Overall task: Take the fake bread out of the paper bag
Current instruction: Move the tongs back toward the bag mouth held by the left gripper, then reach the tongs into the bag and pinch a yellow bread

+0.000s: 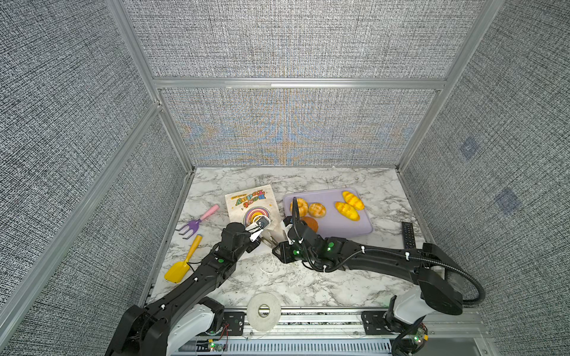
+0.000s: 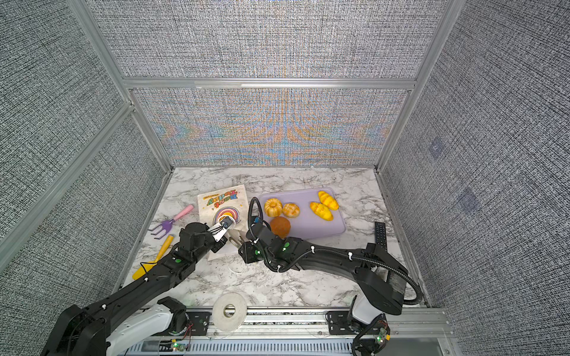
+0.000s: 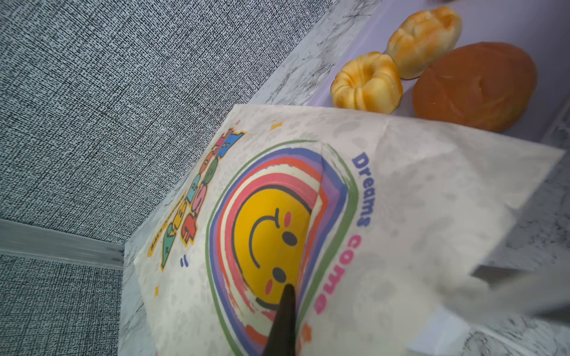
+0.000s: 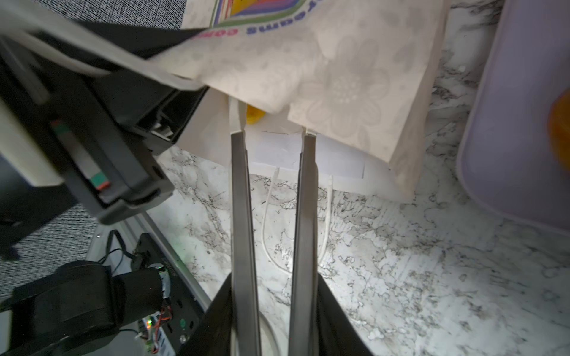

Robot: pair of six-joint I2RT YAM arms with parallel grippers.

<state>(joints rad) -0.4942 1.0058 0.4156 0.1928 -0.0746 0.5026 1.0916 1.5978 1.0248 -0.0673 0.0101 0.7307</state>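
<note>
Paper bag [image 1: 246,202] lying on surface [image 1: 308,277]; mouth edge pinched, lifted by clenched left hand [image 3: 286,297]. Right hand [image 4: 274,135] released, tips at mouth. Inside: yellow fake bread [image 4: 254,116], mostly hidden. Five pieces on lilac tray [image 2: 308,226].

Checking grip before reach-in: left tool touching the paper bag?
Touching. Left wrist view: the left tool clamps the paper bag, finger flat on its creased print.
</note>
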